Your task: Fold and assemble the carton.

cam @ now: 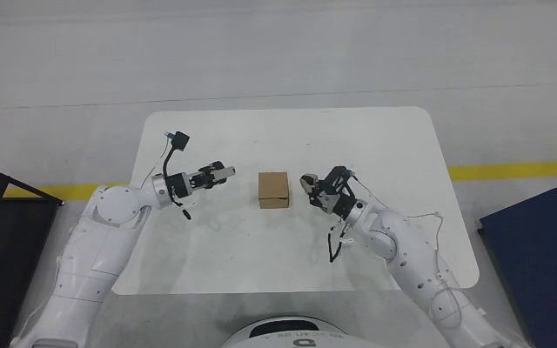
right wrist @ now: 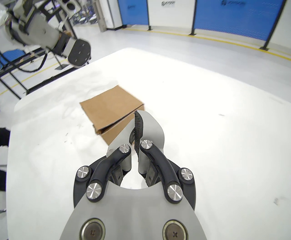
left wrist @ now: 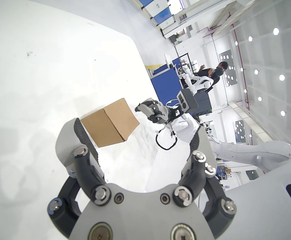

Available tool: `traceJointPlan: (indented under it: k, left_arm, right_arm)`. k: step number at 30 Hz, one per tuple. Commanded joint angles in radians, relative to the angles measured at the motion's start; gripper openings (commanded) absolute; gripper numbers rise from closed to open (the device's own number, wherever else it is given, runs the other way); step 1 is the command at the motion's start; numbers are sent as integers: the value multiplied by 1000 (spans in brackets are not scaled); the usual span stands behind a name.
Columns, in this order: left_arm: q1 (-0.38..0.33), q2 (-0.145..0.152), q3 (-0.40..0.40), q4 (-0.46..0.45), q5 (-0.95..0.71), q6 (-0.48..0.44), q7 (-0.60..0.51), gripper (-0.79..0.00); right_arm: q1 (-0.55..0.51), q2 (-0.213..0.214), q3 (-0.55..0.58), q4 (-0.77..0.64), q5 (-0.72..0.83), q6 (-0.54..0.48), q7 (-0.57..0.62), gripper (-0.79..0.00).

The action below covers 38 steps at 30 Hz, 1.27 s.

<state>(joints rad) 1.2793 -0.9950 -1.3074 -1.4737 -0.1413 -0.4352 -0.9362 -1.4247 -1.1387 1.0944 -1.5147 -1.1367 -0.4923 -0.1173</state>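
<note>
Now, on the smooth white table [cam: 365,148], the carton [cam: 273,189] sits mid-table between both arms: a boxy shape of matte brown cardboard, one flap gaping slightly. Seating that flap likely needs the left gripper [left wrist: 138,127], spread wide, bracing opposite while the right gripper [right wrist: 138,120], pinched closed and empty, presses down.

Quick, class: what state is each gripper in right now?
Left gripper: open, empty.
Right gripper: closed, holding nothing.

place: robotics lab hall | signs: blue partition panels [right wrist: 236,18]; yellow floor line [cam: 500,170]; second white robot [left wrist: 202,81] at a far workstation; white table [cam: 348,139]
</note>
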Motion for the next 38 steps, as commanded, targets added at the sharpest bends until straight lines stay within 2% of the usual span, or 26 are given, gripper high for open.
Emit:
traceJointPlan:
  k: [1,5,11,19,26,32,33,34,35,37,38]
  left_arm:
    - [5,2,-10,-3,-5,-1,2,0]
    - [8,3,-18,-3,-11,-2,9,0]
    - [8,3,-18,-3,-11,-2,9,0]
    - [8,3,-18,-3,-11,-2,9,0]
    - [8,3,-18,-3,-11,-2,9,0]
    - [8,3,-18,-3,-11,-2,9,0]
    - [8,3,-18,-3,-11,-2,9,0]
    - [8,3,-18,-3,-11,-2,9,0]
    - [8,3,-18,-3,-11,-2,9,0]
    - [8,3,-18,-3,-11,-2,9,0]
    - [8,3,-18,-3,-11,-2,9,-1]
  right_arm:
    - [-12,2,1,-43,-34,-11,-26,-785]
    - [11,-2,-28,-84,-80,-7,15,-785]
    - [84,-18,-88,-37,-58,-55,78,-785]
    - [138,-39,-151,30,-66,-1,180,-785]
    - [45,-17,-82,-103,-135,18,72,-785]
    - [-80,14,53,-221,-162,25,-18,-773]
    - [-105,20,87,-234,-152,28,-34,-502]
    - [-132,26,123,-244,-136,25,-46,-62]
    - [-156,31,163,-249,-111,19,-53,0]
    - [-156,31,163,-249,-111,19,-53,0]
    - [-159,31,171,-250,-109,19,-55,-736]
